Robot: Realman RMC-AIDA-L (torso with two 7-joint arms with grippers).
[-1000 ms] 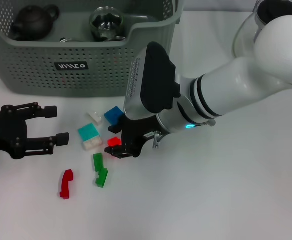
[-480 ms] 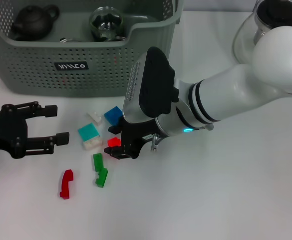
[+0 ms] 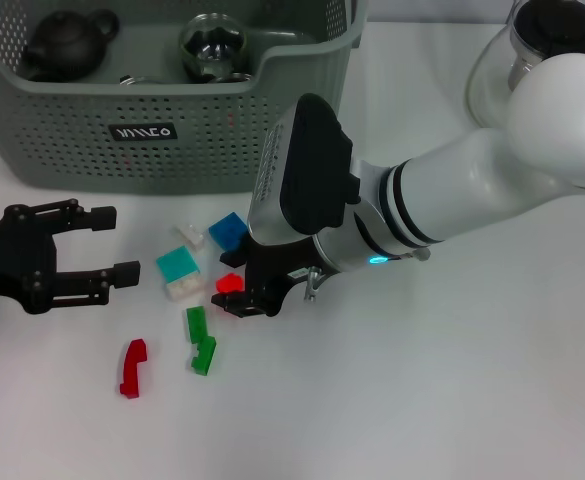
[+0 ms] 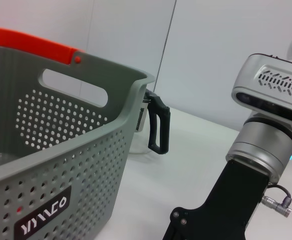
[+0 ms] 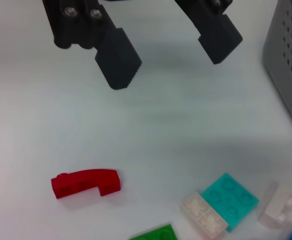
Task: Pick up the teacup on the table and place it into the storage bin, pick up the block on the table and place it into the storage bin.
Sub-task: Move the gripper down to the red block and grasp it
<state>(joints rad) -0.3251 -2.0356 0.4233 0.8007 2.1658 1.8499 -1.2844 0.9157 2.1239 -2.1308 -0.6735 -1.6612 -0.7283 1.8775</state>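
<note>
The grey-green storage bin (image 3: 172,125) stands at the back left; its perforated wall (image 4: 61,165) fills the left half of the left wrist view. Inside it sit a glass teacup (image 3: 212,45) and a dark teapot (image 3: 67,42). My right gripper (image 3: 232,285) is down on the table in front of the bin, part open beside a small red block (image 3: 230,283). Around it lie a blue block (image 3: 228,231), a teal block (image 3: 178,266), white blocks (image 3: 189,236), green blocks (image 3: 200,340) and a curved red block (image 3: 132,368). My left gripper (image 3: 115,244) rests open at the left, also seen as the left gripper (image 5: 168,55) in the right wrist view.
A glass pitcher (image 3: 532,50) with a black lid stands at the back right, and its black handle (image 4: 158,125) shows behind the bin's corner. The right wrist view shows the curved red block (image 5: 86,182) and teal block (image 5: 230,197) on bare white table.
The right arm has settled slightly over the small red block, which has hardly moved. The left gripper has barely shifted.
</note>
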